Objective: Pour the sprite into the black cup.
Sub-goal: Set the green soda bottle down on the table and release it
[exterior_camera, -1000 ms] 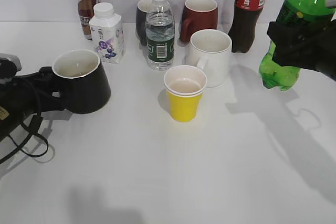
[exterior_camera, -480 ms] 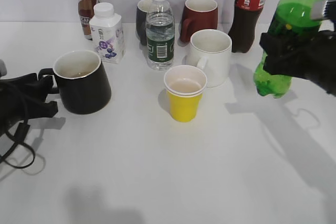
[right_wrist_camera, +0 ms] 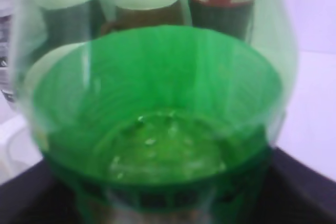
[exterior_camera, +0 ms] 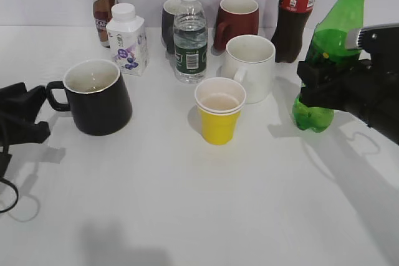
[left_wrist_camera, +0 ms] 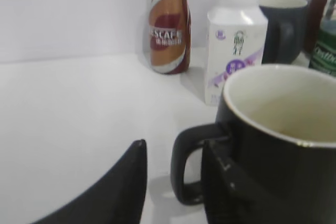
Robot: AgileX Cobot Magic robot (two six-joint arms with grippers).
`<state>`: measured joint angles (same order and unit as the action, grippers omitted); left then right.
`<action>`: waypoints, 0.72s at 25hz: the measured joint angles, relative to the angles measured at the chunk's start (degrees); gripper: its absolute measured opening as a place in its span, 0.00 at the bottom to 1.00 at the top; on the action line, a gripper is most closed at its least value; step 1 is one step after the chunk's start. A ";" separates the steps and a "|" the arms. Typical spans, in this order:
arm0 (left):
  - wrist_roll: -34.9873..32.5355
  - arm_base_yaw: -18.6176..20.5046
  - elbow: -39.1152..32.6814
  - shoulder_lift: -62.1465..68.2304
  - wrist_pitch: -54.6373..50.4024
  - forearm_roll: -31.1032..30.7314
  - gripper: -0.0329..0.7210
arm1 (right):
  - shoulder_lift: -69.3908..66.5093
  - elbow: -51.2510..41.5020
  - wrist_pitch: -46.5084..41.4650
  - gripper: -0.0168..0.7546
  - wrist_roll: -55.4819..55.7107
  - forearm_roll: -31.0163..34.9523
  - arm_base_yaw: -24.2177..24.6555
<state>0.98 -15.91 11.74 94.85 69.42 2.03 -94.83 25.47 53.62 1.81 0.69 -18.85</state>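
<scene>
- Two changes since a second ago: the sprite bottle (exterior_camera: 326,73) goes from tilted and lifted at the right edge to upright with its base on or just above the bench (exterior_camera: 187,204), and the left tool (exterior_camera: 25,113) backs away from the black cup (exterior_camera: 96,96).
- Right tool (exterior_camera: 324,85) stays clamped round the bottle's middle; right wrist view is filled with green plastic (right_wrist_camera: 157,119), a little liquid at the bottom.
- Left tool now sits just beside the cup handle (exterior_camera: 56,95), fingers (left_wrist_camera: 121,192) parted, nothing held; a moment ago it was around the handle.
- Black cup stands at left of the bench, upright, some pale liquid showing inside; well apart from the bottle.
- Yellow cup (exterior_camera: 219,111), white mug (exterior_camera: 250,66) and water bottle (exterior_camera: 189,35) are between them, unmoved.
- Reads as pour finished, bottle being set down, left arm retreating; release of the bottle likely all that's left.
</scene>
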 joint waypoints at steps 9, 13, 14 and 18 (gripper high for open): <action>0.00 0.00 -0.27 -3.75 0.03 -0.74 0.41 | 0.00 -0.15 1.07 0.77 0.11 0.06 0.00; 0.00 0.00 -0.32 -6.97 -0.08 -1.52 0.41 | 1.10 -0.10 4.18 0.80 -0.47 0.06 0.00; 0.00 0.00 -0.32 -8.24 -0.44 -1.52 0.41 | 2.38 0.22 4.08 0.81 -0.81 0.06 0.00; 0.00 0.00 0.03 -19.03 -11.91 -1.62 0.41 | 11.33 4.49 -3.57 0.83 -1.23 -0.13 0.00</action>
<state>0.98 -15.91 11.77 75.82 57.51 0.41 -83.50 29.96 50.05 0.58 0.56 -18.85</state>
